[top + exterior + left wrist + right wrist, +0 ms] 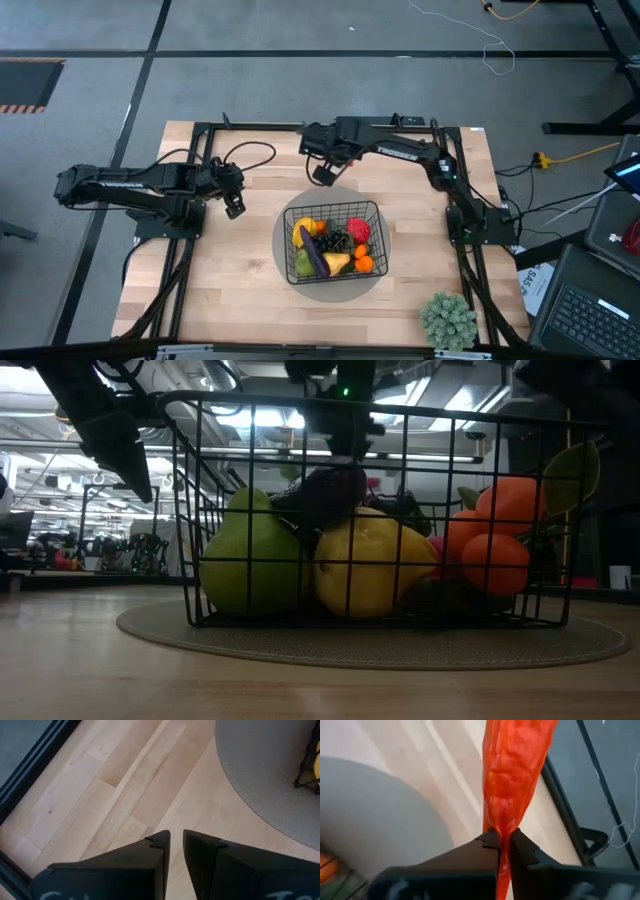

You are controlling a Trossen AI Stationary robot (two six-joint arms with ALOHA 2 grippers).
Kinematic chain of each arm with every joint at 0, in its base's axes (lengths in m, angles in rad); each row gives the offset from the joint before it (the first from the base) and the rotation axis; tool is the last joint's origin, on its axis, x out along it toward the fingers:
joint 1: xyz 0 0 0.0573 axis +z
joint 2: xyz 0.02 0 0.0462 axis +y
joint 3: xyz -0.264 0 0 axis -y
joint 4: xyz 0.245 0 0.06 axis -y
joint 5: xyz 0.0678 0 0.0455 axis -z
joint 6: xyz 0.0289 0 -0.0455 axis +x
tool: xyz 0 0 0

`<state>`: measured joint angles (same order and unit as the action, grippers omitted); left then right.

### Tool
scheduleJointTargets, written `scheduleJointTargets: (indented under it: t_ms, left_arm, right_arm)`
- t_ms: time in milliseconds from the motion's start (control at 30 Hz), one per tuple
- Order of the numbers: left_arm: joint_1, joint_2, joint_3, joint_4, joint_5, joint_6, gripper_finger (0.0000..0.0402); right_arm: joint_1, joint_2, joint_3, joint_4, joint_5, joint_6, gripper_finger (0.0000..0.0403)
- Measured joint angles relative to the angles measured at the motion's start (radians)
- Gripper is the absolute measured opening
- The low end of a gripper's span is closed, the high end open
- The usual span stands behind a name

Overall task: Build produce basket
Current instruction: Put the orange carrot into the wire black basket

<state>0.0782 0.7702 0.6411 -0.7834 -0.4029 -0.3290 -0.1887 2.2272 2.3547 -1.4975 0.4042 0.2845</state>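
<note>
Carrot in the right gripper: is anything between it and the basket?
Nothing visible. The right gripper is shut on the orange carrot just behind the grey mat; the basket is open-topped, though already crowded with produce. The left gripper waits aside.

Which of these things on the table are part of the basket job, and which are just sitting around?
Job: wire basket, produce in it, orange carrot held in the right gripper.

Lying about: grey round mat, bushy green plant.

White lettering runs along the left arm [125,185] and the right arm [400,152], where it reads TROSSEN. Cut-off white marks show on the left gripper [174,847]. Nothing else is legible.
</note>
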Motion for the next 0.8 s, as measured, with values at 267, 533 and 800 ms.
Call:
scheduleJointTargets:
  t_ms: [267,533,800]
  left_arm:
    - [0.000,0.000,0.000,0.000,0.000,0.000,0.0041]
    - [0.000,0.000,0.000,0.000,0.000,0.000,0.0041]
    - [0.000,0.000,0.000,0.000,0.000,0.000,0.0041]
  right_arm:
    - [0.093,-0.033,0.000,-0.074,-0.020,0.122,0.0002]
    - [0.233,-0.037,-0.004,-0.074,-0.095,0.190,0.0004]
    - [0.354,-0.037,-0.004,-0.074,-0.156,0.256,0.0005]
